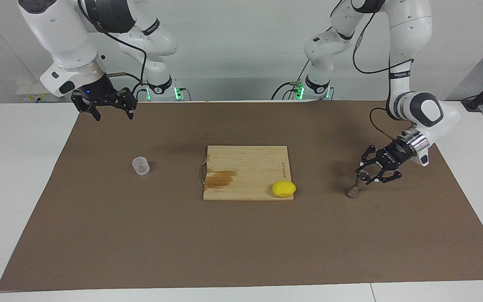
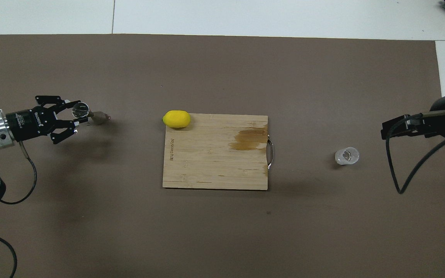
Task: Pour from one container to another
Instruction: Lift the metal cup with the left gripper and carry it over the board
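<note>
The silvery hourglass jigger stands on the brown mat at the left arm's end of the table, leaning slightly. My left gripper is shut on its upper cone; from overhead the left gripper holds the jigger by its open rim end. The small clear glass cup sits upright on the mat toward the right arm's end, also seen as the glass cup from above. My right gripper hangs open in the air over the mat's corner by its base, well apart from the cup.
A wooden cutting board with a dark stain and a metal handle lies mid-table. A yellow lemon rests at the board's corner toward the jigger. The brown mat covers most of the white table.
</note>
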{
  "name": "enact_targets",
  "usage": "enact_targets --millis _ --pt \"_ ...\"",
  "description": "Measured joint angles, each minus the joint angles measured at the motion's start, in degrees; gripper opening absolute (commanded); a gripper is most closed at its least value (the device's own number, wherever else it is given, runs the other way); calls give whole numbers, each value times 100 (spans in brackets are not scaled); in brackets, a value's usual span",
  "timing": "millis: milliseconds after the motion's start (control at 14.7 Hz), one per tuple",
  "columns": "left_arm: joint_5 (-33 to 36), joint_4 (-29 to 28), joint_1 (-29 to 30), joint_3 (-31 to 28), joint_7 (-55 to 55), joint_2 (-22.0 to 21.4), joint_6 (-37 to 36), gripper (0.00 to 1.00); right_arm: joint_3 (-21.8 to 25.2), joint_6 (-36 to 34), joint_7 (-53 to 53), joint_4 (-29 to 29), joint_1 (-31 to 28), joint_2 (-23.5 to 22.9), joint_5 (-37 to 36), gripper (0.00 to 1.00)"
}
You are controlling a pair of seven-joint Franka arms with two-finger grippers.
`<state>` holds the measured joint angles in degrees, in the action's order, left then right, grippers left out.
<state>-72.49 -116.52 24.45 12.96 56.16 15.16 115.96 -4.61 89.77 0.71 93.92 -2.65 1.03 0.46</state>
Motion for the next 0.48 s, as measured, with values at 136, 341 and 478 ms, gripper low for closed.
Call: enact_targets --millis 136,341,478 --pt "-67 184 -7 354 287 -14 -5 0 0 0 0 0 0 0 0 100" --pt "-267 371 -27 963 659 -122 18 0 0 0 0 0 0 0 0 100" --pt "-488 403 -201 1279 977 -273 289 0 0 0 0 0 0 0 0 100"
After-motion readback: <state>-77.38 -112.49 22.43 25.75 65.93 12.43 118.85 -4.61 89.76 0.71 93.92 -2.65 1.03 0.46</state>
